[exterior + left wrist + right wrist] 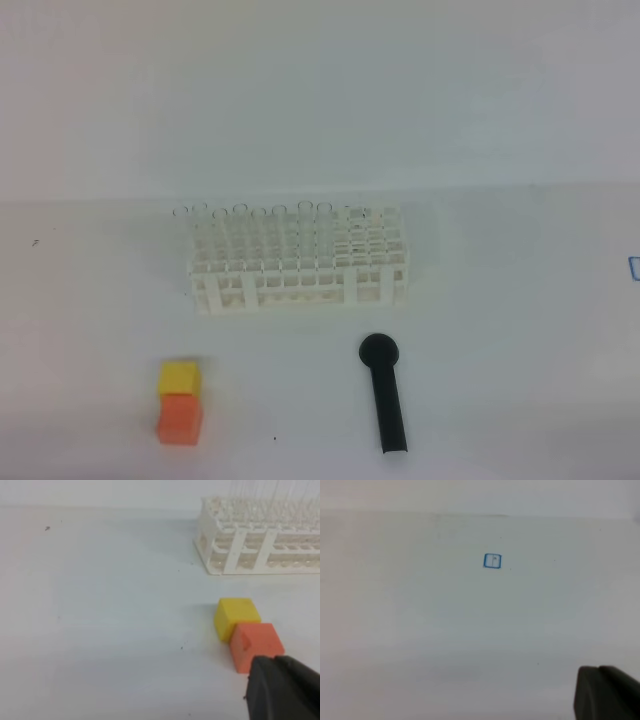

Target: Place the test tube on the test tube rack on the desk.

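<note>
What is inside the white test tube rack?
The test tube rack holds upright clear glass tubes, mostly in its left and middle holes. Their bottoms are hidden by the lattice; an exact count is unclear.

My counter (pixel 90 300) is plain white with a few tiny dark specks. The white lattice test tube rack (pixel 300 270) stands on it near the middle, clear tubes upright in its holes. At five o'clock from the rack lies a black round-headed stick (pixel 385 395). At seven o'clock sit a yellow block (pixel 179 377) and an orange block (pixel 180 418), touching. Out at three o'clock is a small blue square mark (pixel 492 561)
</note>
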`<state>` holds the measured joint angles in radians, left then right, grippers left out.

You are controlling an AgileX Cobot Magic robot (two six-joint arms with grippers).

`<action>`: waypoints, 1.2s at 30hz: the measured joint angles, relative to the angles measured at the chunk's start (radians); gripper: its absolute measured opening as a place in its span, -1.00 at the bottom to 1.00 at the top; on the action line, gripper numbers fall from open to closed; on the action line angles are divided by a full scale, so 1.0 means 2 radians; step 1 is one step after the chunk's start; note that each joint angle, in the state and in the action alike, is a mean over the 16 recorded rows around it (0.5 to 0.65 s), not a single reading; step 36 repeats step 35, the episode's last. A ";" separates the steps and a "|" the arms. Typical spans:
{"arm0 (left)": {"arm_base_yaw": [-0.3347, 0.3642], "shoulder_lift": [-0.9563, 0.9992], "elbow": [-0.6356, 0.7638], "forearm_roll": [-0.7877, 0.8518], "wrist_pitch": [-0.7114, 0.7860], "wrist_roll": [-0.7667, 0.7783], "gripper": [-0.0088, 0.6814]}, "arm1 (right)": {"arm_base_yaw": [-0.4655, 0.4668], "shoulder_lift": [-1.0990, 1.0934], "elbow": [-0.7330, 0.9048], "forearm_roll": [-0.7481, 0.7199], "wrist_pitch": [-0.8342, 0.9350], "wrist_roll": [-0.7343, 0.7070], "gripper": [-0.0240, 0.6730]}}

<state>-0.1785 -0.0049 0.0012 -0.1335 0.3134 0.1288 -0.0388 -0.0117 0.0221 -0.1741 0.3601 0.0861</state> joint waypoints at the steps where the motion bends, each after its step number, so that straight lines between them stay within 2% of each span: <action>1: 0.000 0.000 0.000 0.006 -0.001 -0.003 -0.98 | 0.000 0.000 0.000 0.000 0.000 0.000 -0.94; 16: 0.030 0.001 0.000 0.037 -0.007 -0.070 -0.98 | 0.000 0.000 0.000 0.000 0.001 0.000 -0.94; 29: 0.040 0.001 0.000 0.023 0.004 0.001 -0.98 | 0.000 0.000 0.000 0.000 0.001 0.000 -0.94; 36: 0.040 0.001 0.000 0.014 0.004 0.009 -0.98 | 0.000 0.000 0.000 0.000 0.001 0.000 -0.94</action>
